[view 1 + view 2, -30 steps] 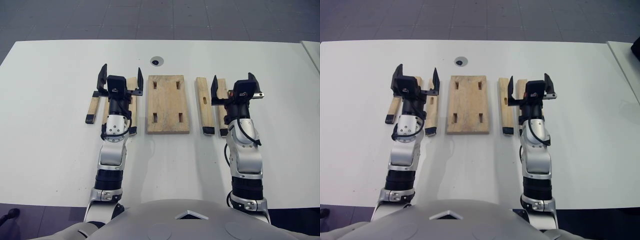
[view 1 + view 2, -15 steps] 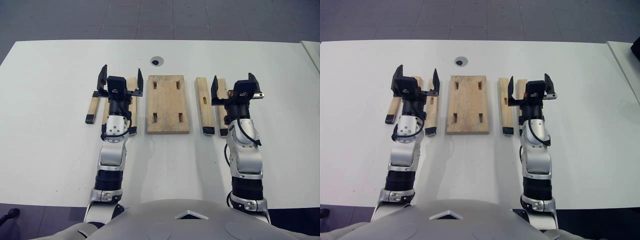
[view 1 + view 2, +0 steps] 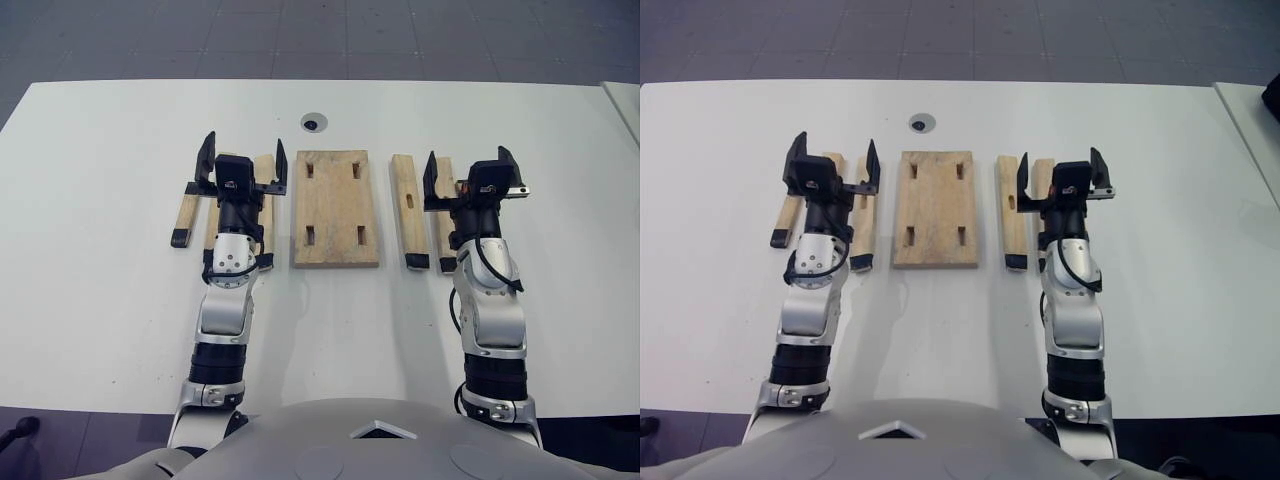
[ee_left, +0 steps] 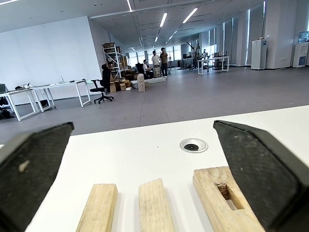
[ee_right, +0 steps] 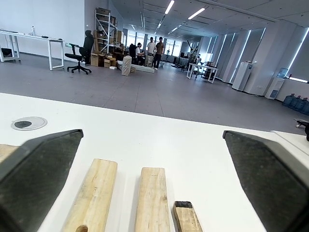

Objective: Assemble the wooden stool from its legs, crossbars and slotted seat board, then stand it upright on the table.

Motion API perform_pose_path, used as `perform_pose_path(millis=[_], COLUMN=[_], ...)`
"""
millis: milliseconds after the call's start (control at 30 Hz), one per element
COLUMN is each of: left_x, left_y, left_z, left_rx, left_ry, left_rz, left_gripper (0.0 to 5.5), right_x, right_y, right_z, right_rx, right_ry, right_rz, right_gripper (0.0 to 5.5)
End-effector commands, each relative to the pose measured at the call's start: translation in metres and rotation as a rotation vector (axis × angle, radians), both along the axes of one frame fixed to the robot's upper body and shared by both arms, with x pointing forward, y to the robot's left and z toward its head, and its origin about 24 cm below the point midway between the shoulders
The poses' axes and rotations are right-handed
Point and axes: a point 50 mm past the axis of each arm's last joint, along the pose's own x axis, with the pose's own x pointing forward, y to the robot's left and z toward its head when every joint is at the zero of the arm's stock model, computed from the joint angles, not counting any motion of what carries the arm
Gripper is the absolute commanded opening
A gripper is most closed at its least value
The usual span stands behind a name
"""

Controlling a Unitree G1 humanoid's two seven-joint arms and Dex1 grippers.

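The pale slotted wooden seat board lay flat on the white table between two sets of black-tipped wooden sticks, and the left gripper and right gripper hung above those, jaws wide and empty, seemingly placed for picking.

Seat board lies flat — unassembled (four slots).

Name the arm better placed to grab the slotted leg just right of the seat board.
Right. The right gripper hangs open just beside that leg, on its side of the seat board. The left gripper, also open, sits across the board over the left-hand pieces.
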Motion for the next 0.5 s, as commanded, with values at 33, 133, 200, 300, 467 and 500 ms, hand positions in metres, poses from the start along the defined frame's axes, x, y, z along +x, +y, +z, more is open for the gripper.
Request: perform_pose_path(millis=[33, 133, 200, 300, 467, 500], left_x=[0.000, 0.000, 0.000, -0.001, -0.001, -0.002], left_y=[-0.001, 0.000, 0.000, 0.001, 0.002, 0.002], left_z=[-0.001, -0.001, -0.001, -0.001, -0.002, -0.002], left_rx=[0.008, 0.009, 0.010, 0.011, 0.011, 0.011], left_ry=[0.008, 0.009, 0.009, 0.011, 0.013, 0.014], left_rz=[0.001, 0.000, 0.002, 0.006, 0.008, 0.007], left_gripper=[5.38, 5.38, 5.38, 5.38, 5.40, 5.40], right_x=[-0.002, -0.006, -0.012, -0.020, -0.033, -0.036], right_y=[-0.005, -0.023, -0.038, -0.055, -0.066, -0.067], right_z=[-0.005, -0.010, -0.014, -0.024, -0.044, -0.050], right_rx=[-0.002, 0.010, -0.009, 0.023, 0.072, 0.077], right_ry=[0.027, 0.062, 0.092, 0.155, 0.279, 0.310], right_rz=[-0.022, -0.073, -0.093, -0.116, -0.071, -0.057], right_gripper=[5.39, 5.39, 5.39, 5.39, 4.75, 4.67])
